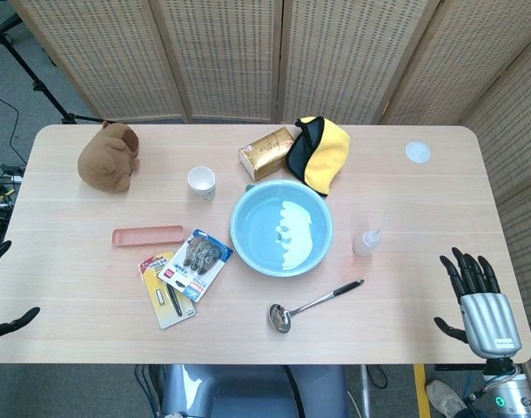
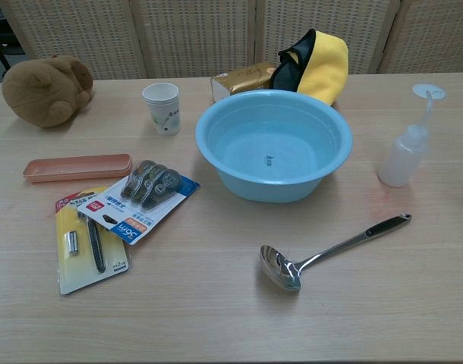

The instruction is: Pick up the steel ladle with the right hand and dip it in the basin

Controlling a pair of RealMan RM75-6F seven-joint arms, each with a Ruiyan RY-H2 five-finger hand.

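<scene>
The steel ladle (image 1: 311,305) (image 2: 330,250) lies flat on the table, bowl toward the front edge and dark-tipped handle pointing back right. Just behind it stands the light blue basin (image 1: 281,228) (image 2: 273,144), holding water. My right hand (image 1: 476,292) hovers at the table's front right corner, fingers spread and holding nothing, well to the right of the ladle. Only dark fingertips of my left hand (image 1: 3,296) show at the left edge, apart and holding nothing. Neither hand appears in the chest view.
A squeeze bottle (image 1: 366,241) (image 2: 406,152) stands right of the basin. Behind the basin lie a yellow-black cloth (image 1: 322,152) and a gold box (image 1: 267,152). A paper cup (image 1: 202,183), pink tray (image 1: 147,235), two blister packs (image 1: 183,274) and a brown plush (image 1: 109,157) sit to the left.
</scene>
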